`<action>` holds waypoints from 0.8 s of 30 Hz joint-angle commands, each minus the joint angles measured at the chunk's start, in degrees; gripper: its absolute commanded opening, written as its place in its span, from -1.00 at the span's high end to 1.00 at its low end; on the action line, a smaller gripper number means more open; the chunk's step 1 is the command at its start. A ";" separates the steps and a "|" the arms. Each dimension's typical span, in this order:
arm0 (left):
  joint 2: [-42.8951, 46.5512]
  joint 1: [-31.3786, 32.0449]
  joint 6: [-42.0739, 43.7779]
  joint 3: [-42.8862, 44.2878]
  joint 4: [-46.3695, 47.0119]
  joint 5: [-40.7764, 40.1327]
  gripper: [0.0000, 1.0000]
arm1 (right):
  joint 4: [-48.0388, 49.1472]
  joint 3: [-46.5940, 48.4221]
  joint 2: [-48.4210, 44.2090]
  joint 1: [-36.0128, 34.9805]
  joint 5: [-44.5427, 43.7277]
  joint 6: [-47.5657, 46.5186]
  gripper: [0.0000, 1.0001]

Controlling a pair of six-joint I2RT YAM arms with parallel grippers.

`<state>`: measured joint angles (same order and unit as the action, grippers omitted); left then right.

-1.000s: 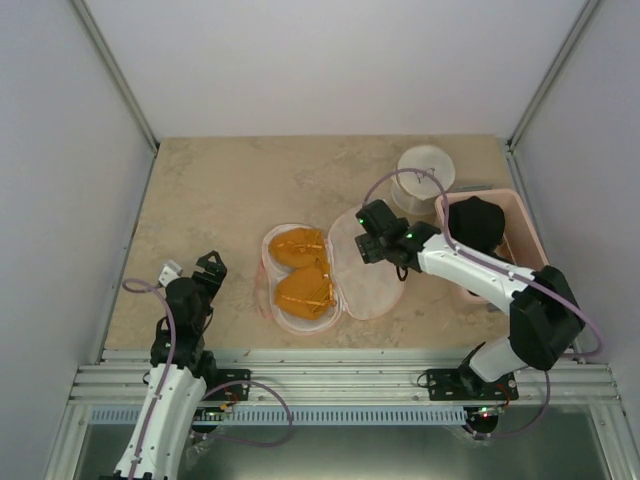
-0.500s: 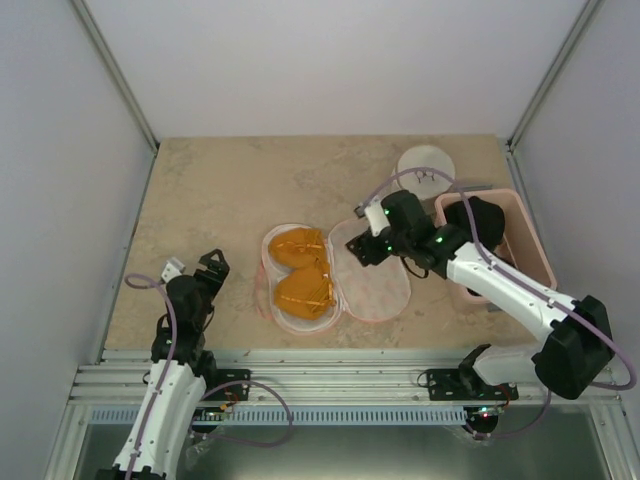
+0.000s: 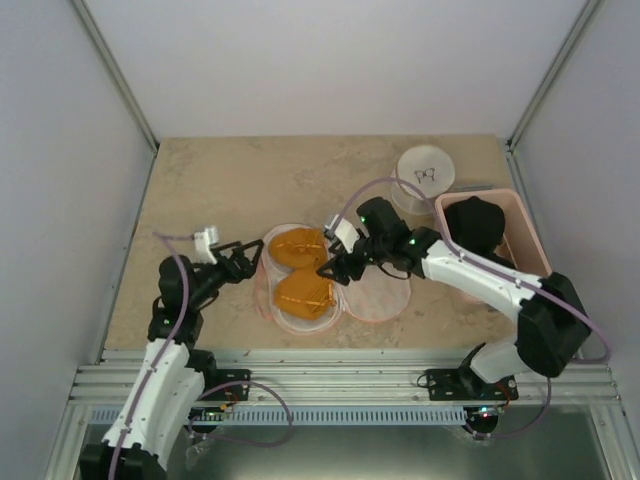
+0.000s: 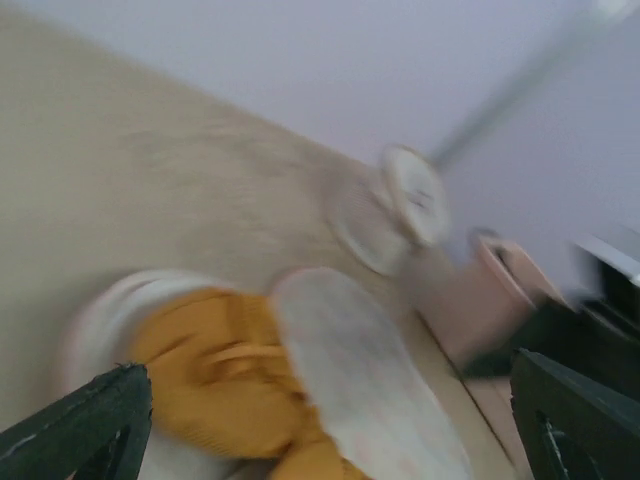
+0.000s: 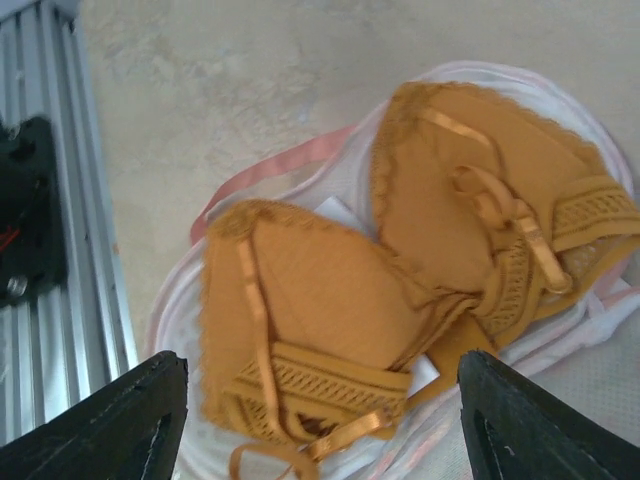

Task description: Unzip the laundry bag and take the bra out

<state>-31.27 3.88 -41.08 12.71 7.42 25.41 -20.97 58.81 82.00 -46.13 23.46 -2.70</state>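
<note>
Currently the laundry bag (image 3: pixel 378 292) lies unzipped mid-table with its flap folded right, and the bra (image 3: pixel 303 292) with its 2 cups sits in the open left half on white mesh. Right gripper (image 3: pixel 333 262) hangs over the bra's right edge, fingers spread, gripping nothing; left gripper (image 3: pixel 250 262) is just beside the bag's left rim, fingers spread wide. Pink bin (image 3: pixel 530 240) at right holds a dark garment (image 3: pixel 475 222); the white round container (image 3: pixel 425 175) stands just behind it, contents hidden.
</note>
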 commanded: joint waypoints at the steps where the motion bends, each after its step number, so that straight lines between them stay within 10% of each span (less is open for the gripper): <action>1: -4.12 6.24 43.73 13.16 -12.27 25.12 -0.94 | 4.77 3.75 5.43 6.83 10.70 6.28 -0.45; 5: -8.88 14.65 80.11 20.36 -40.24 15.97 -0.78 | 4.40 10.10 12.14 10.21 11.15 8.86 -0.33; 11: -14.57 16.16 109.68 21.18 -51.98 4.24 -0.79 | 6.75 8.55 12.53 8.68 10.44 5.07 -0.23; 17: -22.73 15.92 127.35 20.58 -39.88 -9.19 -0.70 | 14.24 -5.96 2.70 2.33 2.66 -12.09 -0.23; 24: -36.31 8.86 139.71 23.26 -22.00 -4.39 -0.42 | 22.47 -19.64 -4.07 -8.06 -7.35 -36.51 -0.24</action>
<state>-62.94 15.38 85.67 34.09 -26.63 19.55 -5.61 43.86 79.90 -49.98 24.10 -21.71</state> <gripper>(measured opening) 0.758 0.620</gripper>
